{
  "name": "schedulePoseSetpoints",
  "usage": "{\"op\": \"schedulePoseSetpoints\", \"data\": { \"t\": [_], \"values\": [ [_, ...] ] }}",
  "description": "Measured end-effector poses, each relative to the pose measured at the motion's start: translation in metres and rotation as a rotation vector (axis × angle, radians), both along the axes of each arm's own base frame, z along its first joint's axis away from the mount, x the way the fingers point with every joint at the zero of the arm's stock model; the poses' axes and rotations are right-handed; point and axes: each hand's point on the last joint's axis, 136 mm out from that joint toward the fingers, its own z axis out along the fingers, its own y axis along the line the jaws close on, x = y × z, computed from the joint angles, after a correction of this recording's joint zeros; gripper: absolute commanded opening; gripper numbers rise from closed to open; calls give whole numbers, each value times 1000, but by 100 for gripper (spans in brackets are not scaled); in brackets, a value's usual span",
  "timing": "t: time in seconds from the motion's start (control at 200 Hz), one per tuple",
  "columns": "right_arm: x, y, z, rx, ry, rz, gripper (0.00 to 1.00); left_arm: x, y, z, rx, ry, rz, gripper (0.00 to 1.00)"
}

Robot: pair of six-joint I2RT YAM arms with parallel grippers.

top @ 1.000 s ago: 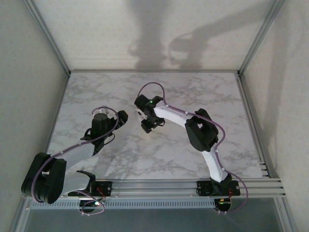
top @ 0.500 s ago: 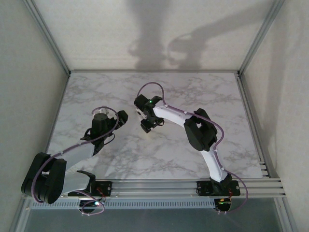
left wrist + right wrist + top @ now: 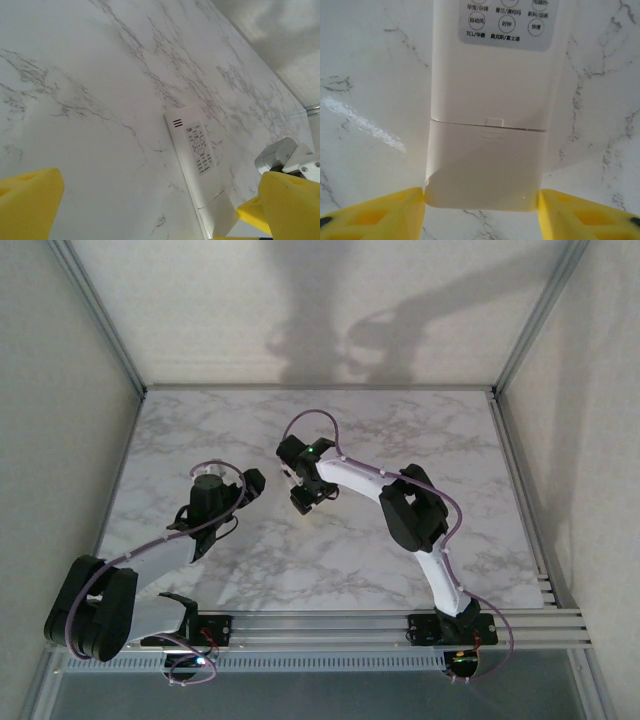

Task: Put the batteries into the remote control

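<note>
The remote control (image 3: pixel 490 100) is a slim white handset lying face up on the marble, its button panel at the top of the right wrist view. My right gripper (image 3: pixel 482 200) is part open around its plain lower end, one yellow pad (image 3: pixel 380 212) at each side. In the top view the right gripper (image 3: pixel 303 498) sits at the table's middle. The left wrist view shows the remote control (image 3: pixel 197 160) from the side, with the open left gripper (image 3: pixel 160 205) holding nothing a short way off it. In the top view the left gripper (image 3: pixel 245 492) is just left of the right one. The batteries are out of view.
The marble table (image 3: pixel 400 430) is walled in by grey panels at the back and both sides. A metal rail (image 3: pixel 350 625) with both arm bases runs along the near edge. Purple cables loop over each arm.
</note>
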Motion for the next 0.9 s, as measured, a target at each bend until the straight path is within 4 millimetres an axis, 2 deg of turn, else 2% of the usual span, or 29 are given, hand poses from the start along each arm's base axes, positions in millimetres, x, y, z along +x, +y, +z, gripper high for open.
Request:
{"op": "schedulePoseSetpoints", "data": {
  "t": [0.265,0.676,0.776,0.901],
  "values": [
    [1,1,-4,2,0,-1,68,0,1,0,-3,1,4,99],
    [1,-1,-5,24,-10,-45,74,0,0,-3,-3,7,-1,100],
    [-1,-9,7,65,-27,-118,71,0,-1,-6,-5,16,-8,100],
    [-1,-19,32,159,-65,-253,67,2,-4,-8,-10,19,-18,99]
  ]
}}
